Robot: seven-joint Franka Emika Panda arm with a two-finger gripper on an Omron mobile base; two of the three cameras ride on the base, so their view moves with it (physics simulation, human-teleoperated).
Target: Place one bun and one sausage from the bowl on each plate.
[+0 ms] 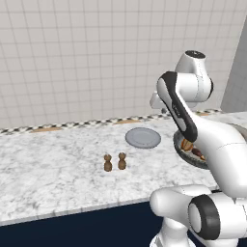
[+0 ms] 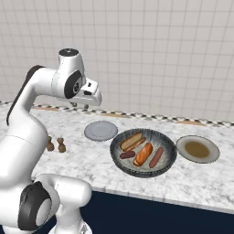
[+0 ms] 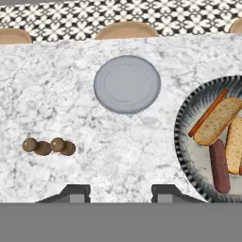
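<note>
Gripper [image 3: 120, 189]: jaws apart, empty, hovering high over marble counter [image 3: 71, 94]. Bowl [image 2: 167, 167]: near counter's front edge, holding two buns, two sausages, likely awaiting transfer. Grey plate [image 2: 101, 130]: bare, just left of bowl. Brown-centred plate [image 2: 197, 149]: right of bowl. Two shakers [image 2: 55, 146]: farther left.

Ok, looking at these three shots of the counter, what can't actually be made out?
- Left base view: the bowl is mostly hidden behind the arm, so its buns and sausages cannot be counted there.
- Hand view: the bowl is cut off by the right edge.
- Right base view: the fingers are too small and shadowed to tell whether they are open or shut.
</note>
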